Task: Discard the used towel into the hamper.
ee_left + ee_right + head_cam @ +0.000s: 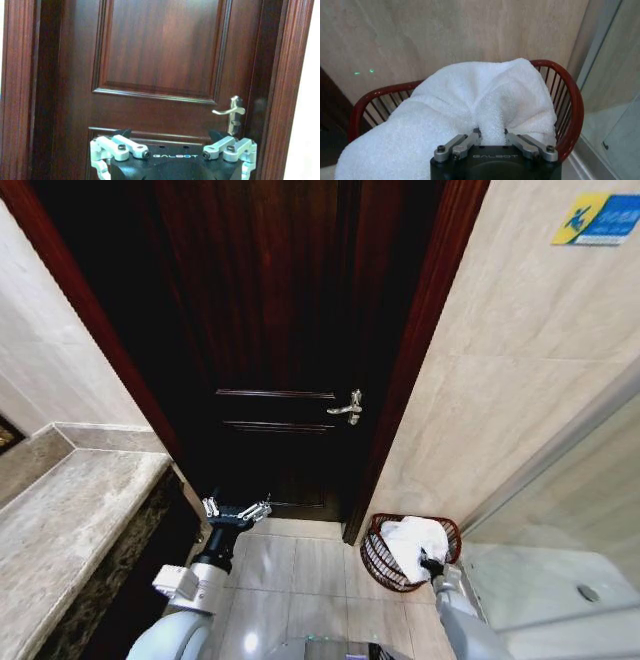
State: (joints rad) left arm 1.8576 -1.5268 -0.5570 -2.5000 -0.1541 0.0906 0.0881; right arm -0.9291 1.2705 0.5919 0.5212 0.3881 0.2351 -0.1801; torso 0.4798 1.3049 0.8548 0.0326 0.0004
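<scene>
The white towel bulges out of the top of the hamper, a reddish-brown openwork basket on the floor in the corner beside the door frame. My right gripper is right over it, shut on a fold of the towel. In the right wrist view the right gripper pinches the towel, which drapes over the hamper rim and hides the inside. My left gripper hangs open and empty in front of the door, also seen as the left gripper in its wrist view.
A dark wooden door with a metal lever handle stands shut ahead. A stone counter runs along the left. A glass shower partition and white tray lie right of the hamper. Tiled floor lies between.
</scene>
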